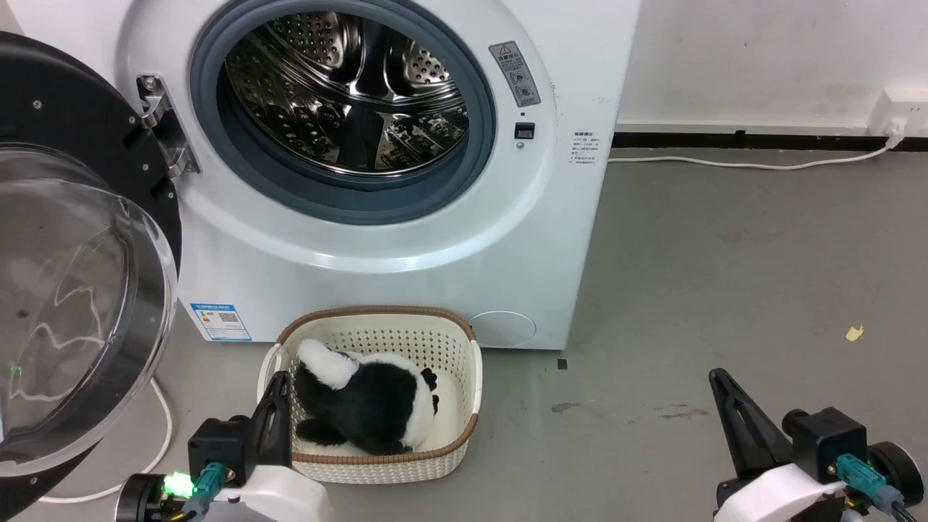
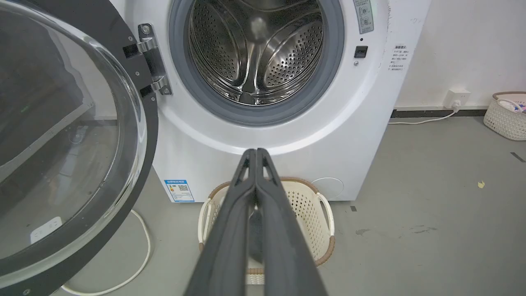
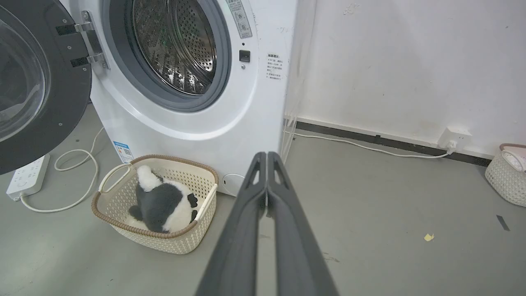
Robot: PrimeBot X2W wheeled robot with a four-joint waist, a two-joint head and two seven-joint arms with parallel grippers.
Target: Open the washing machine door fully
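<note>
Where it hangs from a bright steel hinge (image 1: 163,123) at the left of the white washing machine (image 1: 377,283), the washing machine door (image 1: 72,290) stands swung wide open: a broad glossy black rim dotted with small screws around a clear, domed glass bowl that catches reflections. Beside the hinge, a smooth grey rubber ring (image 1: 217,152) frames the perforated, mirror-bright steel drum (image 1: 348,94). Against the foot of the machine sits a cream lattice basket (image 1: 453,341) with a brown woven rim, and in it lies a fluffy black-and-white plush toy (image 1: 362,406). In front of the machine, clear of the door, the left gripper (image 2: 255,153) and the right gripper (image 3: 266,155) each have their long matte dark jaws pressed together on nothing. From the left wrist those jaws cover the basket's inside, while the head and right wrist views look down at a slant onto the toy. Left of the machine, below the door, the right wrist view brings in a white power strip (image 3: 26,176) with a looping cable on the grey floor (image 3: 370,213), and to the machine's right a wall socket (image 3: 454,137) and a second lattice basket (image 3: 507,181).
</note>
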